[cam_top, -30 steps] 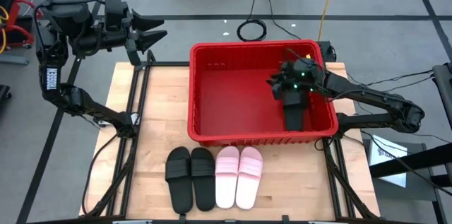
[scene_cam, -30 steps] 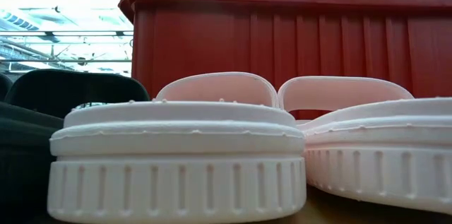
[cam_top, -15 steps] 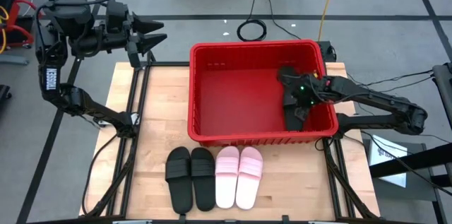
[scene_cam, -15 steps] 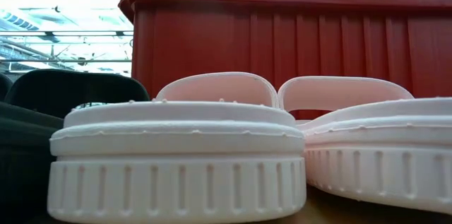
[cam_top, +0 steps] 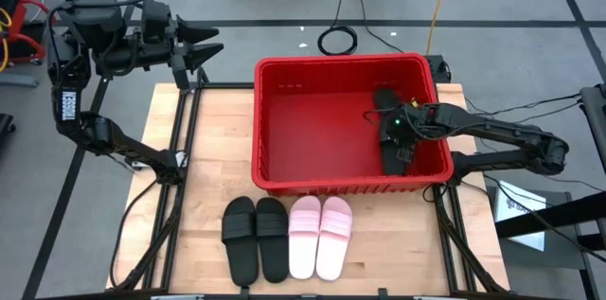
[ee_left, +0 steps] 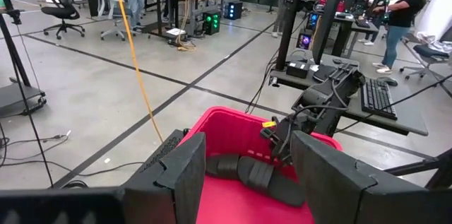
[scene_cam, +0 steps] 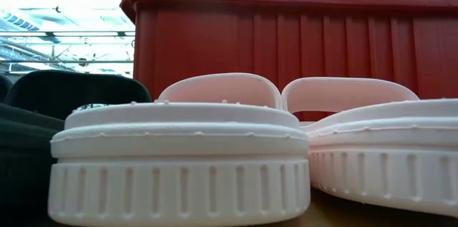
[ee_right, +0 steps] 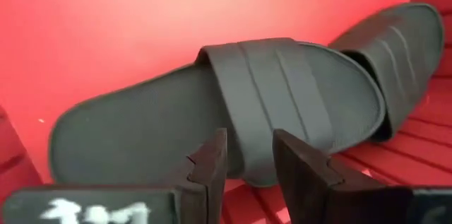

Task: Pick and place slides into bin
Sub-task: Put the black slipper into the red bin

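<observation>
A: What is the left arm (cam_top: 90, 73) looking like?

B: It is showing matte black, chunky housings, with a white lettered label running down one link and dark cables looping off it. Its gripper (cam_top: 204, 42) is ending in two pointed, wedge-shaped black fingers (ee_left: 176, 174) with smooth edges.

A: And the right arm (cam_top: 502, 137)?

B: Slimmer black links, green lights glowing near the bin (cam_top: 284, 75). Its fingers (ee_right: 209, 164) are looking dark brown and angular; white marks are showing below them.

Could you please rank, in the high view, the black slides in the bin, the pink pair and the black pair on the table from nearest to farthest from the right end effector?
1. Black slides in the bin, directly beneath the right end effector.
2. Pink pair, on the table before the bin.
3. Black pair on the table, left of the pink ones.
</observation>
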`<action>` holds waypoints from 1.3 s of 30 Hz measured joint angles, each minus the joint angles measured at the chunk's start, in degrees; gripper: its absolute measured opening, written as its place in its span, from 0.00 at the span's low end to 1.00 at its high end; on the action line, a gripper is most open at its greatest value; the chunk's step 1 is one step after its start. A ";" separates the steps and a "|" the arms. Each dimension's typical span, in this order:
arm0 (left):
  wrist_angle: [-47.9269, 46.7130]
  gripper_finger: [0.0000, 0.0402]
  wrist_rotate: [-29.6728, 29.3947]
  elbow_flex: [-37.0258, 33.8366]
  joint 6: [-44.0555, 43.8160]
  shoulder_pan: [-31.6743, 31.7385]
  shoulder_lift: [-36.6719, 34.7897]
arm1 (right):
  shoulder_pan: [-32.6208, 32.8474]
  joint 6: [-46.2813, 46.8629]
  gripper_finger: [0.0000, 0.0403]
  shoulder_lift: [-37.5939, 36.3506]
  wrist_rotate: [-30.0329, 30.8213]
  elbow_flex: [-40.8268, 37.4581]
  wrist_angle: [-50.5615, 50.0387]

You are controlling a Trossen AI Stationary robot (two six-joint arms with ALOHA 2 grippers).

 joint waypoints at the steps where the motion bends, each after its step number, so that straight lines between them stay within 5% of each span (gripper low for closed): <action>1: 0.00 0.51 -0.02 0.00 0.00 0.00 0.00 | 0.00 -0.71 0.27 0.40 0.00 -0.34 0.44; 23: 0.00 0.51 -1.11 0.00 0.55 0.02 0.52 | 0.51 -3.83 0.29 1.37 6.00 -6.97 6.66; 28: 0.02 0.51 -1.49 0.00 0.53 0.02 0.52 | 1.29 -1.98 0.27 1.41 14.33 -7.05 8.31; 39: 0.04 0.51 -1.55 0.00 -0.31 0.00 0.52 | 1.29 -4.33 0.02 1.29 10.76 -7.08 7.55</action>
